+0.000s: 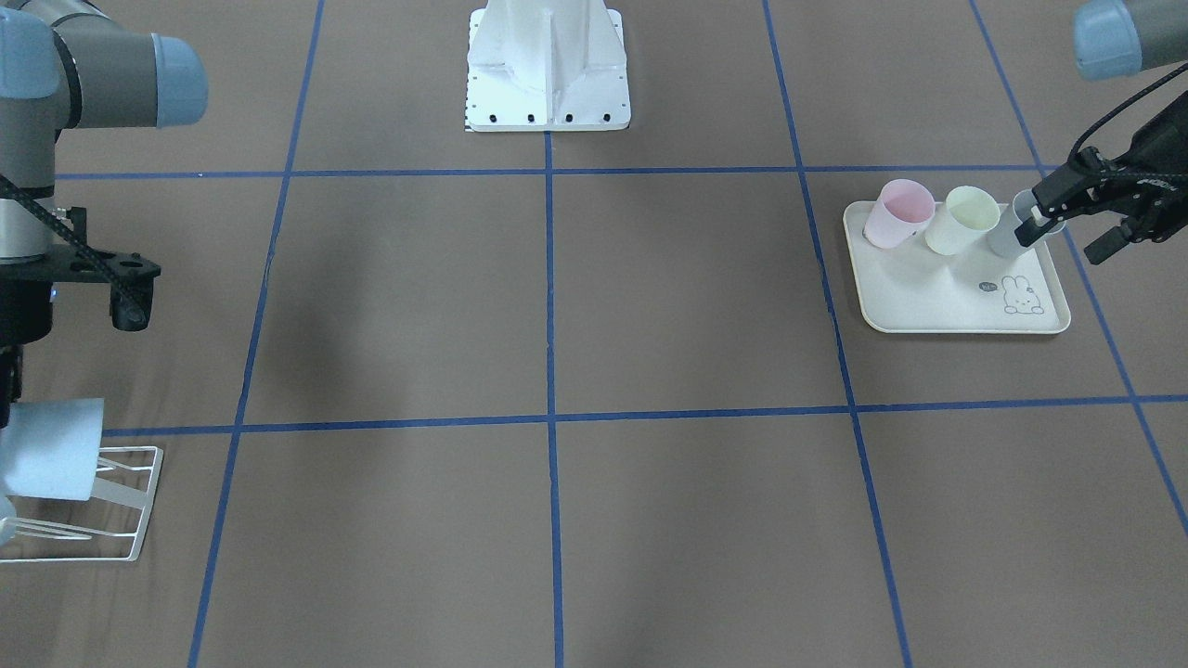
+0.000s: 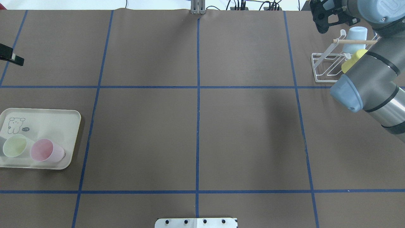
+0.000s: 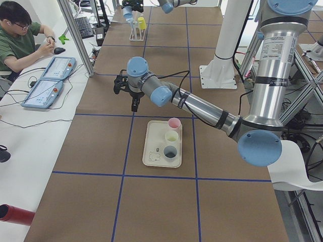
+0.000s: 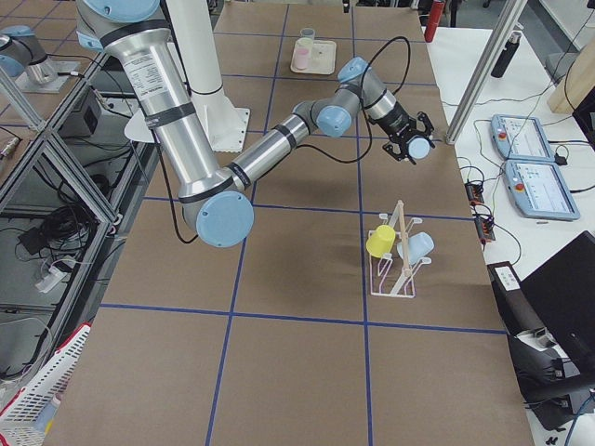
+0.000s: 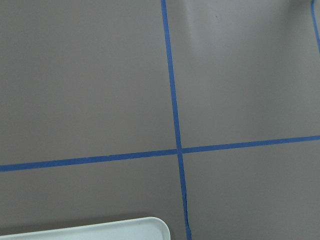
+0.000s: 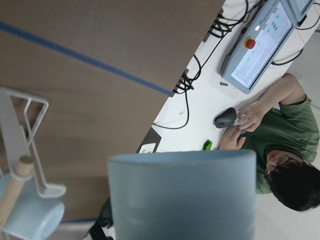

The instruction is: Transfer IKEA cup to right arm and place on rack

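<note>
A light-blue cup (image 6: 182,200) hangs in the grasp of the right gripper (image 4: 412,144), above the table (image 2: 196,126) near its operator-side edge and just beyond the rack (image 2: 327,65). The right arm (image 4: 279,139) stretches high above the table from its base. It bends at the elbow, and the wrist angles the tool outward and down towards the desk edge. The wrist camera shows the cup side-on. Its long axis lies across the gripper's line of reach, and its wider rim end is towards the top of that view. The fingers themselves are hidden behind the cup. From the right-end camera the cup presents a rounded end, so its tilt against the table cannot be told.

The white wire rack already carries a second blue cup (image 2: 356,36) and a yellow cup (image 2: 351,61).

At the far end, the left gripper (image 1: 1072,230) hovers with its jaws apart, raised above the table off one side of a cream tray (image 1: 928,297). On the tray stand a pink cup (image 1: 898,213), a pale green cup (image 1: 963,220) and a grey cup (image 1: 1007,232).

The tray bears a bunny drawing and a small dark tag. The tag, the white lettering on the left gripper and the stickers on the arms are too small to read. A person (image 3: 20,40) in a green shirt sits at the adjoining desk.
</note>
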{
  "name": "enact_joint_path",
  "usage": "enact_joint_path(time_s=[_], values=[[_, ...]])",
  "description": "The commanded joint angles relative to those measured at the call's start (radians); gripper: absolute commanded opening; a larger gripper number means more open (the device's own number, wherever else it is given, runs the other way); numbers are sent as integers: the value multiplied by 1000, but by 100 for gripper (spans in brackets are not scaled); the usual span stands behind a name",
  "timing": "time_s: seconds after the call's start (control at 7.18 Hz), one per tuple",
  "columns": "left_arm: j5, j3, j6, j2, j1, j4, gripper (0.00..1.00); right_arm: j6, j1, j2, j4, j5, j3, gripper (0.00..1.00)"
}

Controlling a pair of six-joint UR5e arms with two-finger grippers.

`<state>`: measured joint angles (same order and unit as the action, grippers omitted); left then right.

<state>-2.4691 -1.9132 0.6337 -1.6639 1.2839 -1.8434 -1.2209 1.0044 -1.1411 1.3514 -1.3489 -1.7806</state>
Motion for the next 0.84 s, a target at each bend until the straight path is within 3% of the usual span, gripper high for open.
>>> enact_joint_path(time_s=[0.0, 0.56, 0.7], values=[[-1, -14, 0, 18, 0, -2, 100, -213, 5, 4, -8, 153, 71, 10], [-2, -14, 6, 16, -1, 0, 100, -313, 10, 9, -15, 232, 199, 13], [-2, -14, 10, 15, -3, -2, 100, -312, 10, 12, -17, 241, 214, 20]])
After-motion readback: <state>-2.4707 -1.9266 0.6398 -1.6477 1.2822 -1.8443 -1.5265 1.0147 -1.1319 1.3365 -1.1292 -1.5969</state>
